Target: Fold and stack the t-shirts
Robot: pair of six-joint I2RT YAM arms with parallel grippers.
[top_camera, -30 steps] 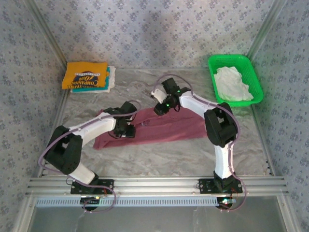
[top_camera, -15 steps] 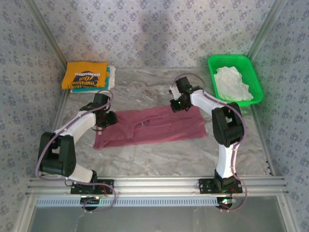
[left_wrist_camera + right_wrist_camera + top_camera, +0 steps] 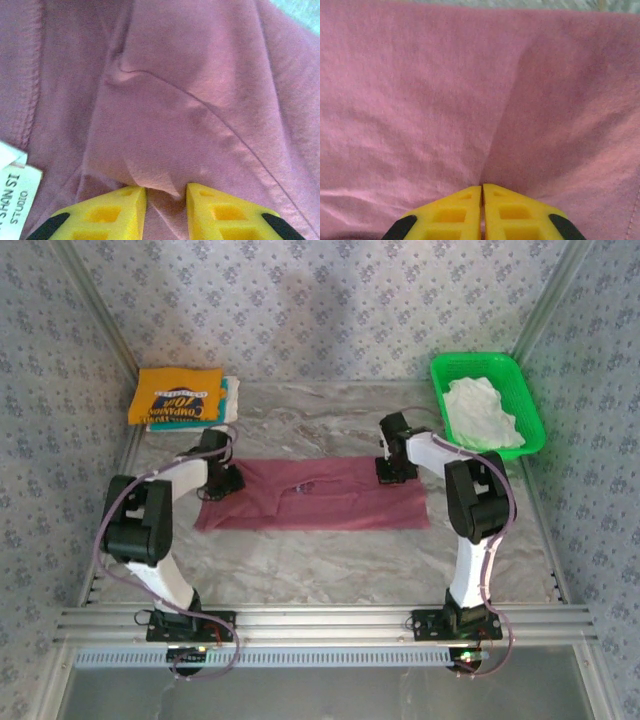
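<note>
The maroon t-shirt (image 3: 315,494) lies mid-table as a half-folded band. The left end effector (image 3: 162,200), narrowed, has its fingers apart over the cloth; the right end effector (image 3: 481,192) is clamped on fabric. The folded stack (image 3: 180,397) sits far-left; the white shirt (image 3: 482,413) awaits in the basket (image 3: 535,410).

Probably a lab test cell: patterned cloth walls (image 3: 300,310) and aluminium framing (image 3: 320,622) enclose the marbled table (image 3: 320,560).

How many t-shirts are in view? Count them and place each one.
5, perhaps more hidden. The maroon t-shirt lies mid-table. The yellow-orange t-shirt tops the far-left stack, over a teal t-shirt and a white one. A white t-shirt fills the green basket.
</note>
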